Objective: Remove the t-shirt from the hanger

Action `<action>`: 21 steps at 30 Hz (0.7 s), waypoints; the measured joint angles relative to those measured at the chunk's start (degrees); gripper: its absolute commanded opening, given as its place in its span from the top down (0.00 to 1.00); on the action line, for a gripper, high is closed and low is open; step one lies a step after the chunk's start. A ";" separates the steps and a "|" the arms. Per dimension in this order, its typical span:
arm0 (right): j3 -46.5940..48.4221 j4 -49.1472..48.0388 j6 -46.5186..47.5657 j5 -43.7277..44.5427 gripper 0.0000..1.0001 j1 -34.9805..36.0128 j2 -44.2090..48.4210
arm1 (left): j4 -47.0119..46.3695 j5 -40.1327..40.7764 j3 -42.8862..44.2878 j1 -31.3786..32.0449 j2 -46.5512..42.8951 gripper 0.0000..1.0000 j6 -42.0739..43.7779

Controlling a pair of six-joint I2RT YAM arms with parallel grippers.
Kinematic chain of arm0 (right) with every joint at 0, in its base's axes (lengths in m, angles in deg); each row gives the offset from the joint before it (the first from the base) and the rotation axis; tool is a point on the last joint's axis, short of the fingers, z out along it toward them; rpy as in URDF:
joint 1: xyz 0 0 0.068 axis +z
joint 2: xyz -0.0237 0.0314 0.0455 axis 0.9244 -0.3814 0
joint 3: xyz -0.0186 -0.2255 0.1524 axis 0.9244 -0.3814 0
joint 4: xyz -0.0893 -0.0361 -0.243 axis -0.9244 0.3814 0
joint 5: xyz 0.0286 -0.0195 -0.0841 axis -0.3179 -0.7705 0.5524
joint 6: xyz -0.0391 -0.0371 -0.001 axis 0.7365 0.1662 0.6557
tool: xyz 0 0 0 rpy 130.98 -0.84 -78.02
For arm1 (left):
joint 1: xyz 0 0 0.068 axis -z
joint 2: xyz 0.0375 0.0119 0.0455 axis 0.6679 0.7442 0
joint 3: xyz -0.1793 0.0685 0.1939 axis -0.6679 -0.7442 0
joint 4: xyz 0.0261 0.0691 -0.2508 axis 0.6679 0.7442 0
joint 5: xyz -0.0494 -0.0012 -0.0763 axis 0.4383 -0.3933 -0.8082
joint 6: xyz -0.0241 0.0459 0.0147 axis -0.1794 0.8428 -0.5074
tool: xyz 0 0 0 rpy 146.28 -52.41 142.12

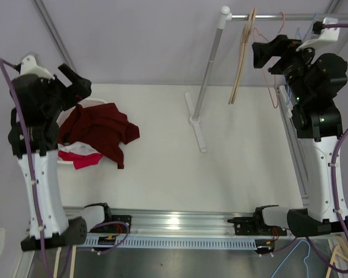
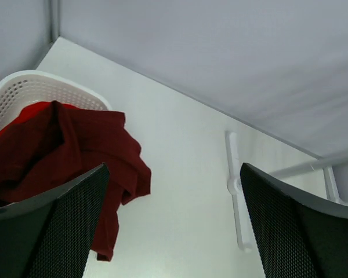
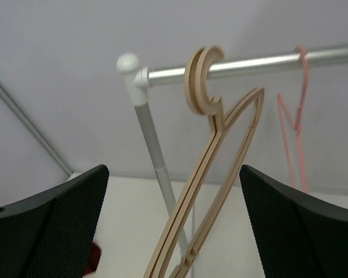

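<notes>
The dark red t-shirt lies crumpled over the rim of a white basket at the left, off any hanger. In the left wrist view the t-shirt spills from the basket onto the table. My left gripper hovers above it, open and holding nothing. Two bare wooden hangers hang by their hooks on the metal rail. My right gripper faces those hangers from the right, open, with the hangers' arms showing between its fingers but apart from them.
A brighter red garment lies in the basket under the t-shirt. A pink wire hanger hangs further right on the rail. The rack's pole and white foot stand mid-table.
</notes>
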 measured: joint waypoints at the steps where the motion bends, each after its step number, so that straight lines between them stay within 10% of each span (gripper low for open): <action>1: -1.18 0.63 -0.11 -0.39 0.01 0.81 0.24 | -1.01 -0.85 -2.86 0.61 -2.99 0.00 0.26; 8: -20.61 2.86 -0.79 -1.27 0.01 10.80 9.46 | -8.11 -5.18 -21.07 8.07 -21.24 0.01 2.78; 21: -43.91 -0.35 -4.74 -7.08 0.01 16.28 26.12 | -13.31 -14.32 -38.69 19.41 -28.96 0.01 2.99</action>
